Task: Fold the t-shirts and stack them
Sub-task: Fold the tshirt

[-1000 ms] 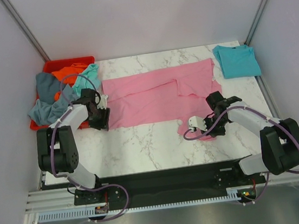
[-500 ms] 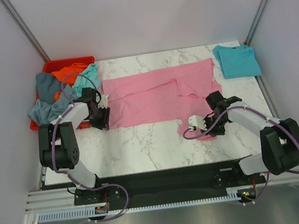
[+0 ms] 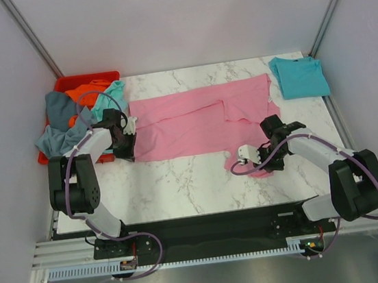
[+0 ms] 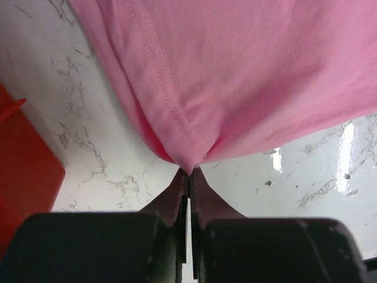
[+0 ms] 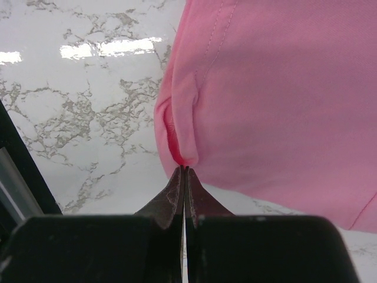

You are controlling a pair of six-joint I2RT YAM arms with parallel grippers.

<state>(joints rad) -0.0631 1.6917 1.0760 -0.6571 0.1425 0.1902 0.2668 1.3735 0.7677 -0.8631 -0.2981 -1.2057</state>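
— Left pincer is clamped shut on the near left corner of our soft pink cloth t-shirt, and the right pincer nips its near right edge.
— So we're mid-fold on the white marble table. We count one folded teal t-shirt at far right, with crumpled grey-blue, orange and mint shirts waiting at the red plastic bin.

pink t-shirt spread on marble table, teal t-shirt at right corner
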